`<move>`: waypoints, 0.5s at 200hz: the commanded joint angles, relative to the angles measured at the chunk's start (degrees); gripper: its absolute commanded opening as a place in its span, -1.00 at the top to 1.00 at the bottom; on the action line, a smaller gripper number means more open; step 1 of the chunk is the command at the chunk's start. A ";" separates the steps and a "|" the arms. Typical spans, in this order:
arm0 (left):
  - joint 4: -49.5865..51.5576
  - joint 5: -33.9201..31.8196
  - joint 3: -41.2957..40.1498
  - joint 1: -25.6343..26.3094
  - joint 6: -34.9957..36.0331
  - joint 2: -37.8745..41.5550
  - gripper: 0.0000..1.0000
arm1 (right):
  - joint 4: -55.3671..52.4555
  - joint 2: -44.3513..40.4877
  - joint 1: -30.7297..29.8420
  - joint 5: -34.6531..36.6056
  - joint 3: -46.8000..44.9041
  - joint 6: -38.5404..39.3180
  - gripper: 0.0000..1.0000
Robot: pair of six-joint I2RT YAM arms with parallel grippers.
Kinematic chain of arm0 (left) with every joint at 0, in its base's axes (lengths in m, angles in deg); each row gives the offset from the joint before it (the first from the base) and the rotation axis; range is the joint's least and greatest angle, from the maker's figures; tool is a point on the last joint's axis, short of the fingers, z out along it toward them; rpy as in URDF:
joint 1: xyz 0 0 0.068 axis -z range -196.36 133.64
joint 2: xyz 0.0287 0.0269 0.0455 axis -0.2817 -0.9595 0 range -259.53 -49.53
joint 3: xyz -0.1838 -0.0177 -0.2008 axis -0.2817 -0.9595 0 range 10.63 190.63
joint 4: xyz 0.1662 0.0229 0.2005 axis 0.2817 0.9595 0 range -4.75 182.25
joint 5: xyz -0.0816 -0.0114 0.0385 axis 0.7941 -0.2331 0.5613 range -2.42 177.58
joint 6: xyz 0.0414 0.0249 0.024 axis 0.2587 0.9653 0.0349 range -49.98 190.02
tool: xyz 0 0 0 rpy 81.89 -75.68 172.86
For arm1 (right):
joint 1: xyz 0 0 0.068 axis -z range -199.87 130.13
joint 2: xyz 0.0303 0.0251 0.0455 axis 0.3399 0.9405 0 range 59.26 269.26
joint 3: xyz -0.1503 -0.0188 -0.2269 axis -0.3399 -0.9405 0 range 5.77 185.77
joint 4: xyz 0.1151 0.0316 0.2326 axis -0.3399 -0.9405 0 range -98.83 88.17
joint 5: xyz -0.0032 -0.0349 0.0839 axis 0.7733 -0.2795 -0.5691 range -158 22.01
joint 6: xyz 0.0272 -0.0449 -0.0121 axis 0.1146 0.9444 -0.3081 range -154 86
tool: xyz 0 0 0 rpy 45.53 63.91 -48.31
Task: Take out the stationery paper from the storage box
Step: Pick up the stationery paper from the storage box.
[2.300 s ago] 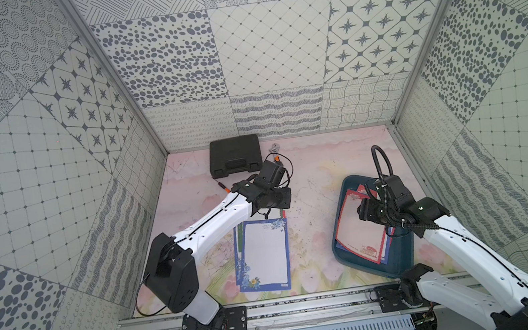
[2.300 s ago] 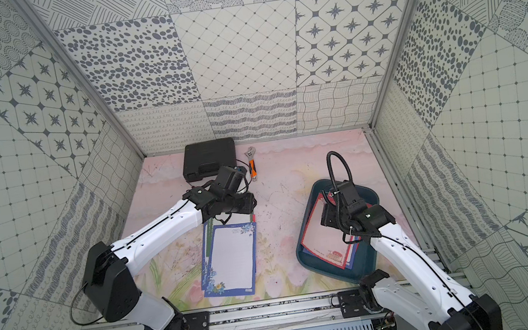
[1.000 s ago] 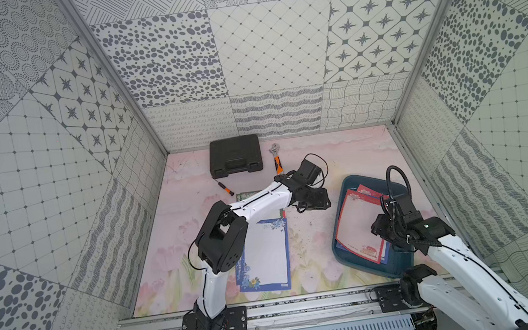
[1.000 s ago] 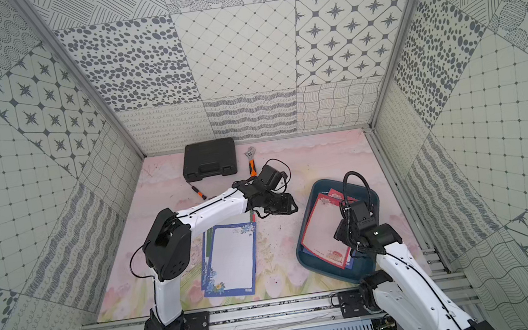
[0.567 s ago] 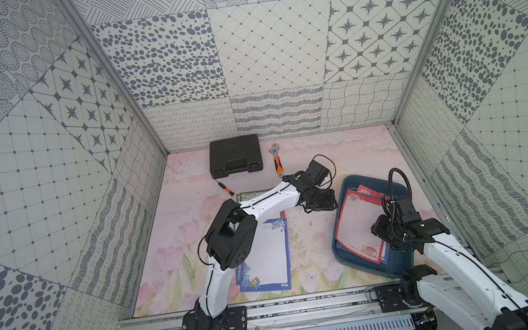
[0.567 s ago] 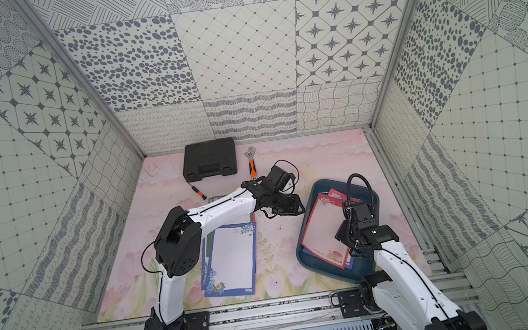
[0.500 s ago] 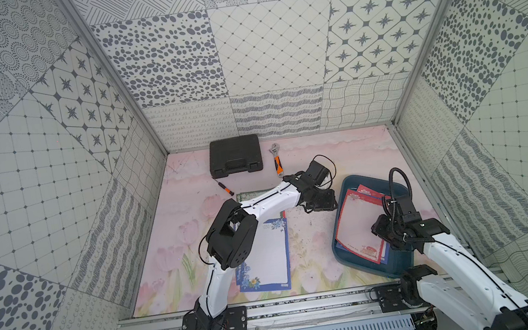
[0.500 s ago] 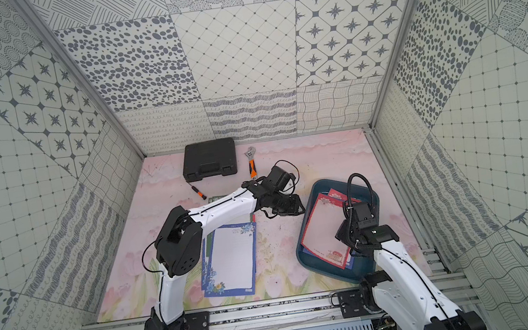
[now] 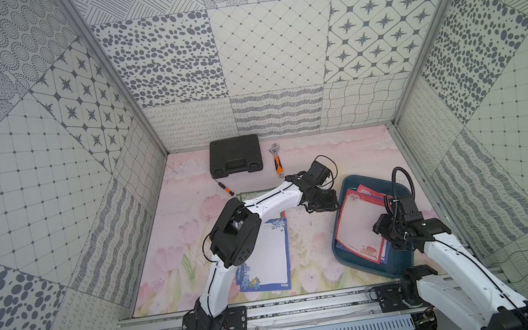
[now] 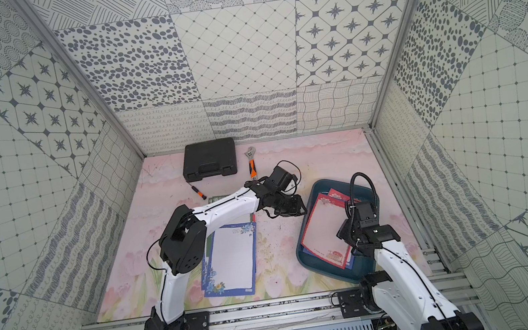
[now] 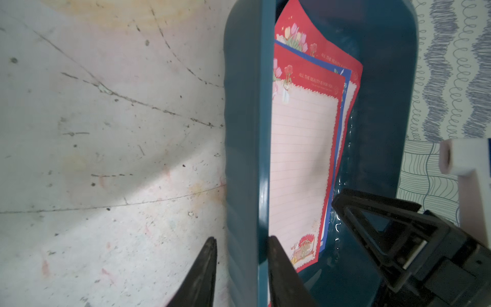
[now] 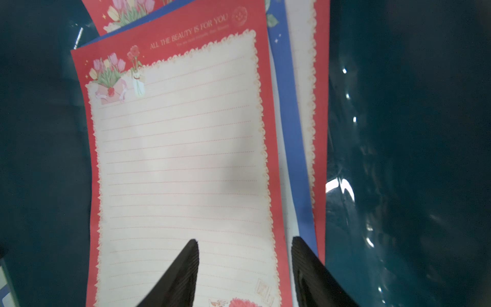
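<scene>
The storage box [image 9: 400, 260] [image 10: 362, 266] is a shallow teal tray at the right of the mat. In it lies stationery paper [image 9: 358, 222] [image 12: 178, 159]: a red-bordered sheet on top, with blue and red ones fanned out beneath. My left gripper [image 9: 326, 206] [image 11: 240, 255] sits at the box's left wall. It is partly open astride the wall, with one finger outside and one inside. My right gripper [image 9: 382, 230] [image 12: 244, 247] hovers open over the top sheet's near end, straddling its edge. More blue-bordered sheets [image 9: 265, 257] lie on the mat under my left arm.
A black tool case [image 9: 235, 156] stands at the back, with an orange-handled wrench [image 9: 277, 164] and a small screwdriver [image 9: 224, 189] near it. A green-bordered sheet [image 9: 242, 195] peeks out behind my left forearm. Patterned walls close in three sides.
My left arm has swung right from above the blue sheets to the box's left wall, and its jaws have narrowed onto the wall. My right gripper has drawn back toward the box's near end.
</scene>
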 commanded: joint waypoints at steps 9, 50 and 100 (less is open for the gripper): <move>1.80 1.15 0.91 0.61 -0.51 -1.03 0.38 | 1.12 0.15 0.55 0.28 -0.63 0.70 -0.20; 2.48 1.78 1.80 0.62 -0.88 -2.01 0.46 | 1.82 0.60 0.95 -0.46 -1.10 0.44 -0.22; 2.85 1.67 1.81 0.57 -2.06 -2.21 0.54 | 2.93 0.55 1.30 -1.35 -2.11 0.00 -0.20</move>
